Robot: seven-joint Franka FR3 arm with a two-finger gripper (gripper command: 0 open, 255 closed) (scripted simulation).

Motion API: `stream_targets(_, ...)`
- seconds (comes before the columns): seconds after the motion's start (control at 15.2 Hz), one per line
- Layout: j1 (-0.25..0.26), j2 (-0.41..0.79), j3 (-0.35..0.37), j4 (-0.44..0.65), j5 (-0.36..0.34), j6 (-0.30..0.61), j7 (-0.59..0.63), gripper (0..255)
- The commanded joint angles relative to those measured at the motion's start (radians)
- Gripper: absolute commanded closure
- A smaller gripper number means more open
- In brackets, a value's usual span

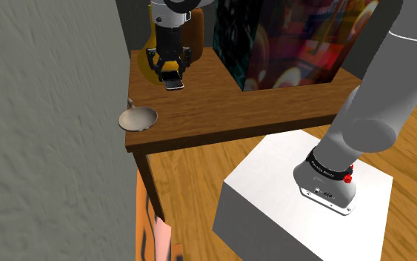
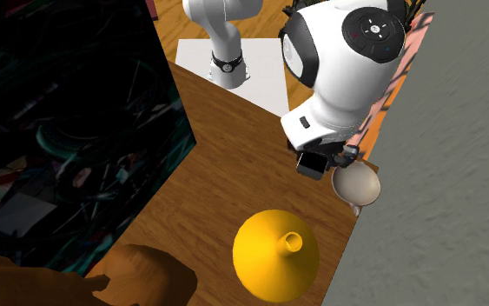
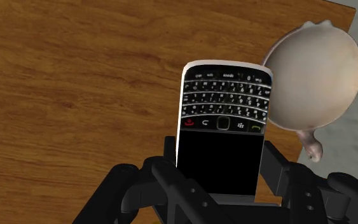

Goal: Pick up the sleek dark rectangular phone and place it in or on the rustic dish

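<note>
Black rectangular keypad phone (image 3: 225,121), blank screen, pale rim, gripped by black hand (image 1: 171,76) over brown wooden desk (image 3: 75,83); beige round dish (image 3: 314,79) at desk's corner edge.

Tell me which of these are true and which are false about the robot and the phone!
1. The gripper is holding the phone between its two black fingers. True.
2. The phone is lying in the dish. False: the dish holds nothing, and the phone is in the gripper, beside the dish.
3. The dish sits close to the edge of the wooden table. True.
4. The yellow thing is sitting inside the dish. False: it stands on the table by itself, apart from the dish.
5. The phone has lots of little keys. True.
</note>
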Motion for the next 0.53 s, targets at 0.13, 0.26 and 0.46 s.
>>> stream_targets(0.13,0.053,0.106,0.031,0.135,-0.037,-0.028,0.095,255)
stream_targets(0.26,0.083,0.164,0.041,0.214,-0.058,-0.05,0.139,255)
stream_targets(0.46,0.133,0.259,0.052,0.348,-0.092,-0.091,0.2,255)
